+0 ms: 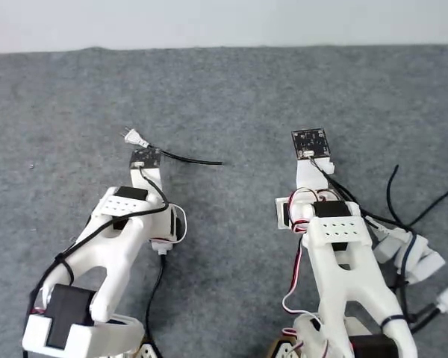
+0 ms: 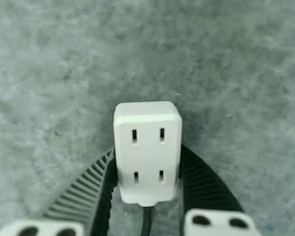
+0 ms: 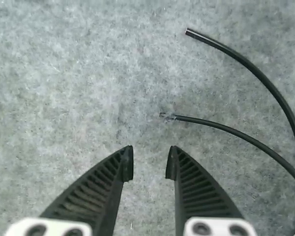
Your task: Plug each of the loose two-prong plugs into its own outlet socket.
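The grey table (image 1: pixel 224 97) carries both arms side by side in the high view, the left arm (image 1: pixel 112 246) at the picture's left and the right arm (image 1: pixel 343 253) at its right. The high view also takes in a cluster of white pieces (image 1: pixel 422 257) on black leads close beside the right arm. Whether they are plugs or sockets is too small to tell.

The left wrist view gives the detail. The outlet socket (image 2: pixel 147 150) is a white block with the left gripper (image 2: pixel 146 162) clamped against both its long sides. Its slotted face is turned up to the camera, with two pairs of slots, one pair beyond the other along its length. Its long axis lies in line with the fingers, the cord end toward the wrist and the blunt end pointing away.

From the high view the same outlet socket (image 1: pixel 137 139) shows only as a small white piece under the left gripper. Its black cord (image 1: pixel 187 158) runs down toward the picture's near edge. The slots cannot be made out there.

The right gripper (image 3: pixel 150 164) is released, its fingers slightly parted with grey table showing between them. Just ahead of its tips lies the frayed end of a thin black lead (image 3: pixel 226 129). A second black lead (image 3: pixel 250 69) lies farther off.
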